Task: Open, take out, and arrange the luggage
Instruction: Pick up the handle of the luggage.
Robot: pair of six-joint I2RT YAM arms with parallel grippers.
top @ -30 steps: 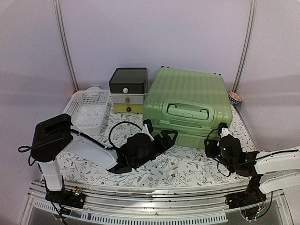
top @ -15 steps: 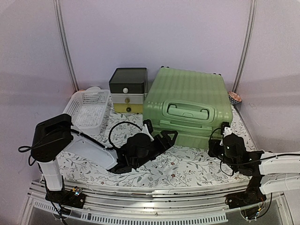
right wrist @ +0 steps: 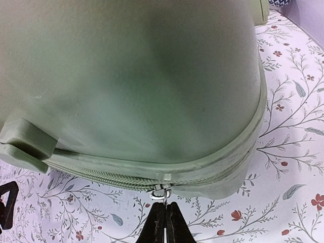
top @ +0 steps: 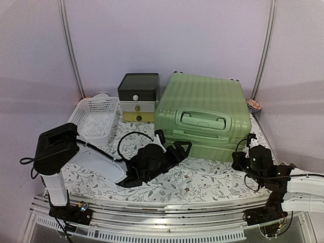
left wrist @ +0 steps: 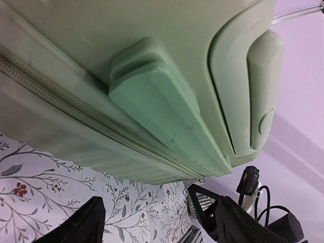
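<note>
The jaws of your right gripper (right wrist: 165, 223) have just pressed together on the zipper pull (right wrist: 161, 193) straight ahead of them, at the near corner of the green suitcase (right wrist: 131, 76), and the arm has shifted rightward, so the unzipping looks barely begun. The jaws of your left gripper (left wrist: 159, 225) stand spread, with the suitcase's zipped seam just beyond them. Under both lies the floral tablecloth (right wrist: 288, 152); farther out are a drawer box (top: 138, 96), a mesh basket (top: 96, 119) and lilac walls (top: 167, 35).

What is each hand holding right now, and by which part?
The right hand is shut on the zipper pull of the luggage. The left hand is open, holding nothing.
</note>
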